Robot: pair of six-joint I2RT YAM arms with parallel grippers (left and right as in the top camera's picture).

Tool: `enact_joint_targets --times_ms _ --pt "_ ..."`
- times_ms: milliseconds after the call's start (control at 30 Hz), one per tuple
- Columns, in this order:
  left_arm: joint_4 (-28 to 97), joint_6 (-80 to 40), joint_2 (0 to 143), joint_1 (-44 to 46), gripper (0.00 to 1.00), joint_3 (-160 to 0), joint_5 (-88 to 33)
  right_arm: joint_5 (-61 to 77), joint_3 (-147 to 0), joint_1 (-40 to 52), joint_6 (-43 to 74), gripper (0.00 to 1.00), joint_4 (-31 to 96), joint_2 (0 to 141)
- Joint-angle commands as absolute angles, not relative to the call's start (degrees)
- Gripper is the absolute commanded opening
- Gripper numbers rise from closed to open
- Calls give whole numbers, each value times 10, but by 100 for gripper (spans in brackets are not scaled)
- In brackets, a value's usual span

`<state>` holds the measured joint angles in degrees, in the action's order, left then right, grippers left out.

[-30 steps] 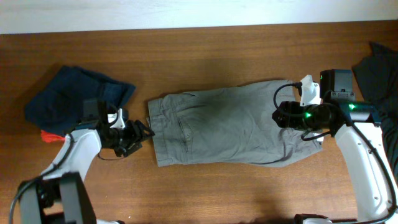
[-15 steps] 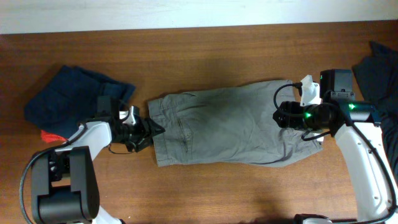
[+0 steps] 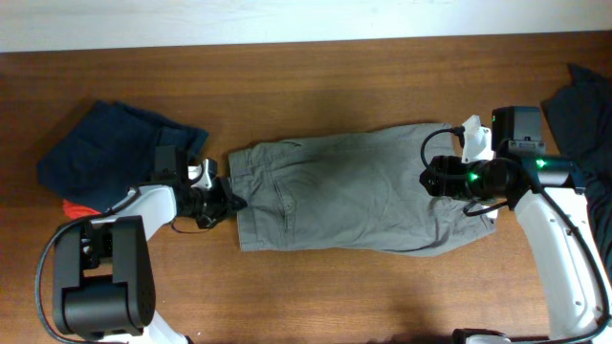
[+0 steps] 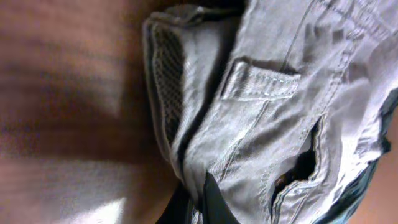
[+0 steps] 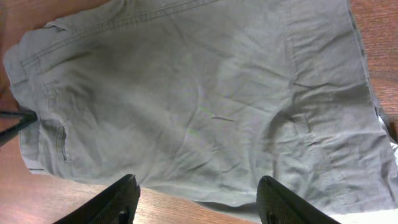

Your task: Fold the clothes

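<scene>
The clothes are grey-olive shorts (image 3: pixel 354 191) lying flat mid-table, waistband to the left and leg hems to the right. My left gripper (image 3: pixel 229 203) is at the waistband's left edge. In the left wrist view its fingertips (image 4: pixel 198 186) pinch a fold of the waistband cloth (image 4: pixel 280 93) beside a belt loop (image 4: pixel 258 81). My right gripper (image 3: pixel 435 177) hovers over the leg end. From the right wrist the shorts (image 5: pixel 199 93) fill the frame, and that gripper (image 5: pixel 198 183) is open with bare wood and the hem edge between its fingers.
A navy garment (image 3: pixel 105 153) lies crumpled at the left, with a small red-orange item (image 3: pixel 75 208) at its lower edge. Dark cloth (image 3: pixel 583 105) lies at the right table edge. A white strip runs along the table's far edge (image 3: pixel 306 24).
My left gripper slid right from the bare wood to the waistband's edge and shut on the cloth. The right arm and the shorts' leg end have not moved.
</scene>
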<state>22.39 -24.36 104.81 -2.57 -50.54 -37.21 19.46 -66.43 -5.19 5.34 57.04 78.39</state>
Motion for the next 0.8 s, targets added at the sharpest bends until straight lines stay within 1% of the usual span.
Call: enact_joint_targets --times_ms 0,167,267,367,467,567,767 --pt "296 -152 1052 -24 1 -545 -345 188 -674 -49 47 66 570 788" --pt "472 -53 1027 -36 1 -659 -270 161 -674 -49 47 66 566 788" --pt "588 4 1022 -42 1 -780 -196 141 -674 -50 47 66 561 788" --pt "668 41 1022 -38 1 -904 -134 141 -675 -49 49 66 555 788" --pt "710 63 1022 -29 1 -1014 -99 141 -675 -49 49 66 555 788" --pt "730 73 1022 -9 1 -1088 -89 141 -675 -50 49 66 555 788" --pt "728 71 1037 56 1 -1099 -83 141 -675 -50 49 66 559 788"
